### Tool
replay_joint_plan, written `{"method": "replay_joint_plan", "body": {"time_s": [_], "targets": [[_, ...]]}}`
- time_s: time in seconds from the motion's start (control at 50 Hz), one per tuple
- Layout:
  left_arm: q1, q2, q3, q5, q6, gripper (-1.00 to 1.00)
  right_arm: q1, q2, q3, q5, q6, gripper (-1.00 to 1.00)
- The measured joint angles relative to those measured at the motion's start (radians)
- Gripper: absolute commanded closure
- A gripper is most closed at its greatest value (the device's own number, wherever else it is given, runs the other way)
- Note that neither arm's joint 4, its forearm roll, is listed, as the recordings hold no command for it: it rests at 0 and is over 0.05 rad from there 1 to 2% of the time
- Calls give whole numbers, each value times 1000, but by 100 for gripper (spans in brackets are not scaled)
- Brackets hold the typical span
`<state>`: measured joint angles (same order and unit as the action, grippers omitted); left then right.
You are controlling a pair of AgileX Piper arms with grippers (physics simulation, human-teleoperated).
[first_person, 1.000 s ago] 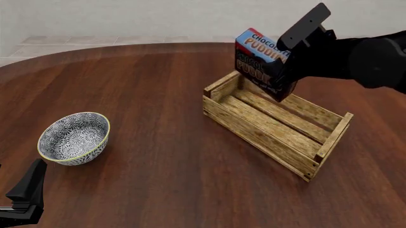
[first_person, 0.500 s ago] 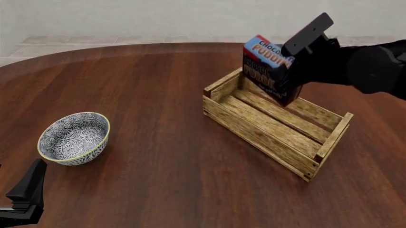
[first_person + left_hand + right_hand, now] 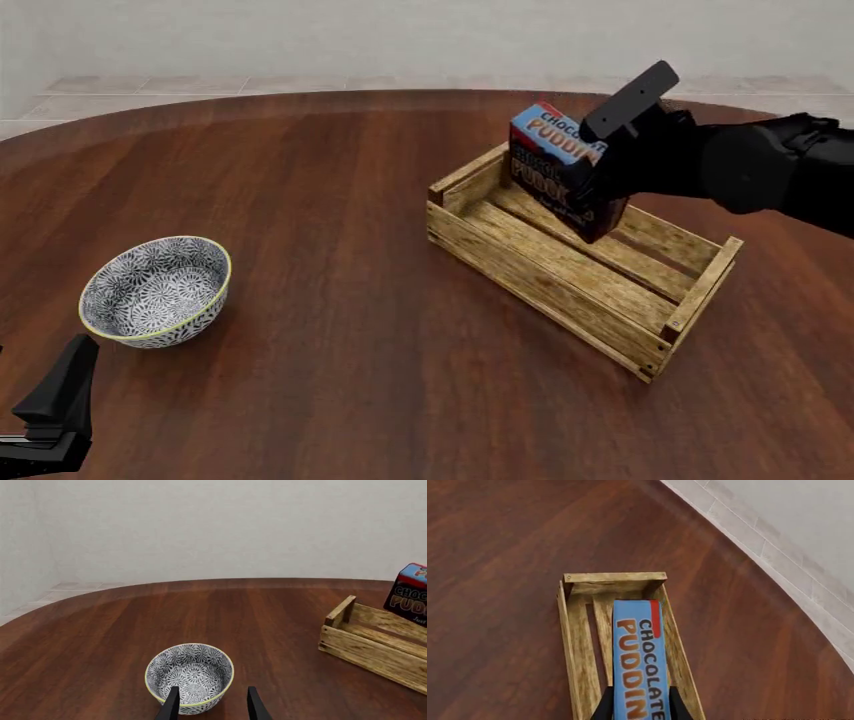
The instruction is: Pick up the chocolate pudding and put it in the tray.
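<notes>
The chocolate pudding is a carton with a blue top and a dark front. It is tilted, and its lower end is still above the far left end of the tray. My right gripper is shut on it from the right. In the right wrist view the pudding's blue top lies between the fingers, over the tray's slats. The left wrist view shows the pudding and the tray at the right edge. My left gripper is open and empty, and sits at the near left table edge.
A round blue-white patterned bowl stands at the near left, just beyond my left gripper; it also shows in the left wrist view. The dark wooden table has a curved far edge, with a tiled floor and a pale wall behind it.
My right gripper has lowered the pudding towards the tray's far end, but it is still above it. The left arm and the bowl have not moved.
</notes>
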<state>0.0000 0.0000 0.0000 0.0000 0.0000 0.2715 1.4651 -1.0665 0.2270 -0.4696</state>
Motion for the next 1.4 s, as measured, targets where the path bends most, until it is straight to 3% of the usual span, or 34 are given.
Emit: {"method": "replay_joint_plan", "body": {"time_s": [1.4], "targets": [[0, 0, 0, 0, 0, -100, -7, 128, 71, -142, 37, 100]]}}
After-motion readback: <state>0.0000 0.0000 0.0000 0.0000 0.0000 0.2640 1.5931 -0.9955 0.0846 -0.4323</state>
